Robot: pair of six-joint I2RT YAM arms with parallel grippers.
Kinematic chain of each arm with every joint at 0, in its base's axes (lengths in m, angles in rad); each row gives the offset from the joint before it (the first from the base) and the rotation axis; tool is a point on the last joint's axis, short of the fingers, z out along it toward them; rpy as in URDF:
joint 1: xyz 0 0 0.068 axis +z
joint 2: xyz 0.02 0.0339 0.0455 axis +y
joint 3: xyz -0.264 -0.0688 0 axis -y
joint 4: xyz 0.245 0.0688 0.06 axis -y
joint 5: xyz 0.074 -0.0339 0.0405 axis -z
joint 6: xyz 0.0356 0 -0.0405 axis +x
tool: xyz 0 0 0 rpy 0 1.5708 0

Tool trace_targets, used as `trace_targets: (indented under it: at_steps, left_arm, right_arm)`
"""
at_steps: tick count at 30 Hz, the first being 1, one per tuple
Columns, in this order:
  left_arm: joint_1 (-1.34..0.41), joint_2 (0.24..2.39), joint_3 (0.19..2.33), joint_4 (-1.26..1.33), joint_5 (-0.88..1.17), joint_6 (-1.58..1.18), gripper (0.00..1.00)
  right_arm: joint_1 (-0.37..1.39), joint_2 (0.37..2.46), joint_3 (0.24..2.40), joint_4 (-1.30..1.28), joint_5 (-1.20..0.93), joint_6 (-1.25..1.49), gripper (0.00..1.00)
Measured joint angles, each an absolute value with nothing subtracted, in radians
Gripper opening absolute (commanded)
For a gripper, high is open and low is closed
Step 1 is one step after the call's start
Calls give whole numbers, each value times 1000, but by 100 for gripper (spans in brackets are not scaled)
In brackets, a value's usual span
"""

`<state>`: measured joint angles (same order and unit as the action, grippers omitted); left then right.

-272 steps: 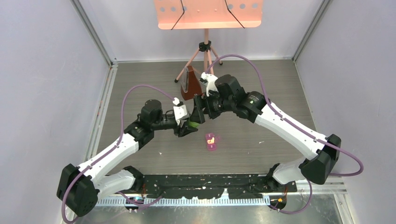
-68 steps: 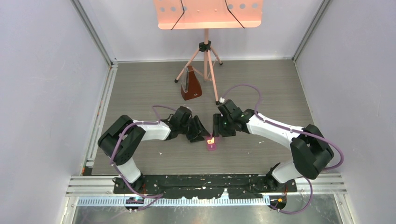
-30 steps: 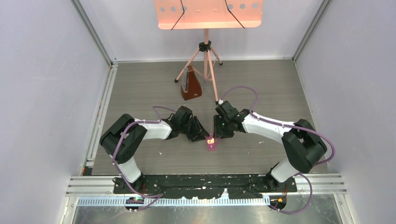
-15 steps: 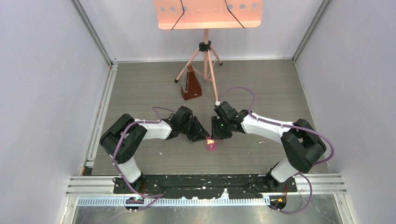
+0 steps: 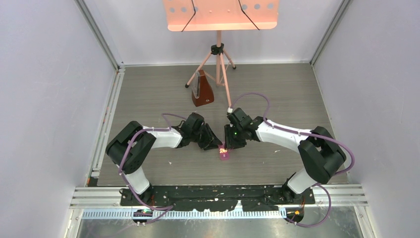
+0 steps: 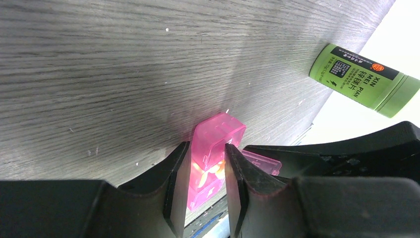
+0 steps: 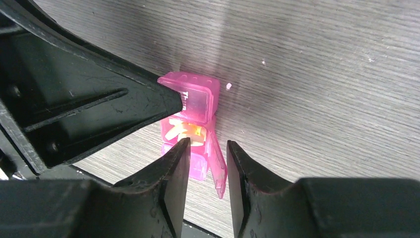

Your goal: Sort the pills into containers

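Note:
The pink pill box [image 5: 224, 154] lies on the table between both arms. Orange-yellow pills [image 7: 185, 130] fill its open middle compartment, and they also glow through its wall in the left wrist view [image 6: 208, 171]. My left gripper [image 6: 207, 148] is shut on the pill box [image 6: 218, 134], one finger on each long side. My right gripper [image 7: 205, 148] is low at the box's other side, open only narrowly. The raised lid [image 7: 217, 163] stands between its fingers, with a gap to the right finger. The left gripper's black fingers [image 7: 99, 109] press the far compartment.
A green cylindrical bottle [image 6: 364, 74] lies at the upper right of the left wrist view. A brown metronome [image 5: 201, 89] and a music stand's tripod [image 5: 218, 59] stand at the back. White specks [image 7: 228, 86] dot the wood near the box.
My right gripper has shifted slightly left onto the box and its jaws have narrowed around the lid. The left gripper has stayed on the box.

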<state>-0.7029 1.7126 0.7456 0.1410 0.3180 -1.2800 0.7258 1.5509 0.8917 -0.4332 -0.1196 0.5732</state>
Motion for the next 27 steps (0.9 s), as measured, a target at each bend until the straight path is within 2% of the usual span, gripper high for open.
trace_targets:
  at_steps: [3,4,8,12,20,24,27]
  left_arm:
    - [-703,1713,746,141,318,-1280,31]
    - [-703,1713,746,141,318,-1280,31]
    - [-703,1713,746,141,318,-1280,31]
    - [-703,1712,746,141,318,-1280,31]
    - [-703,1712,746,141,318,-1280,30]
    - [-703,1712,746,141,318,-1280,30]
    - [-703,1712,746,141,318,-1280,29]
  right_arm:
    - [726,1551,892,-443,-121,570,25]
    - [727,1549,892,-446,-121,567,24]
    - [727,1510,892,-463,-121,566,45]
    - [727,1435,897,-474,-115,564,48]
    - [727,1409,909,-474,-134,573,48]
    - [727,1398,907,-473,-136,583,44]
    - [725,1370,896,-473,-112,602,34]
